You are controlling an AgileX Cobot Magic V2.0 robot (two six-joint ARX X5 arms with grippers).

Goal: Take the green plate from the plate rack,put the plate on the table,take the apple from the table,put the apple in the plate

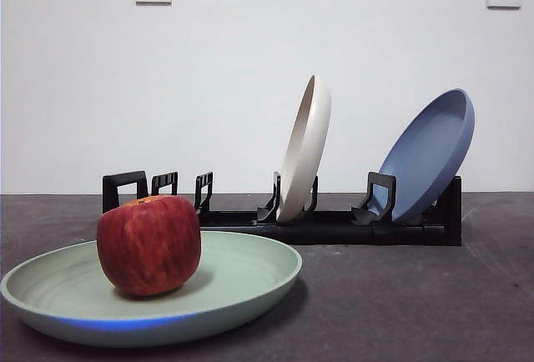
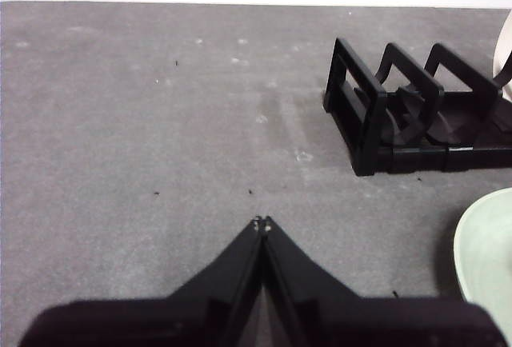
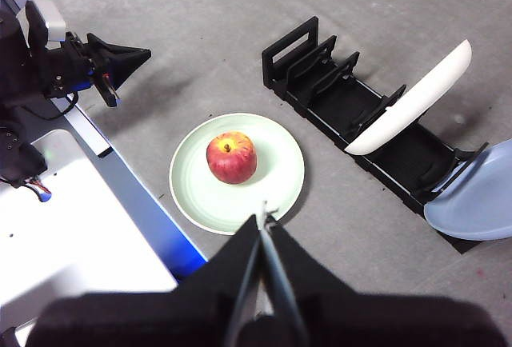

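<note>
A squat, blocky deep red apple [image 1: 149, 244], finely streaked with a yellow-orange patch at its stem, sits in the round, shallow, matte mint-green plate [image 1: 242, 283] at the lower left of the front frame. The plate lies flat on the mottled dark grey tabletop [image 1: 417, 304]. Behind it, across the middle of the frame, runs the long, low black plastic rack [image 1: 334, 227] of upright slotted holders. A smooth cream-white plate [image 1: 305, 147] stands on edge in a middle holder; a matte blue plate [image 1: 430, 153] leans at the right end. The left pincer [image 2: 262, 223] is closed on nothing above bare tabletop beside the rack's handle end. The right pincer [image 3: 264, 217] is closed, empty, high above the green plate's rim
</note>
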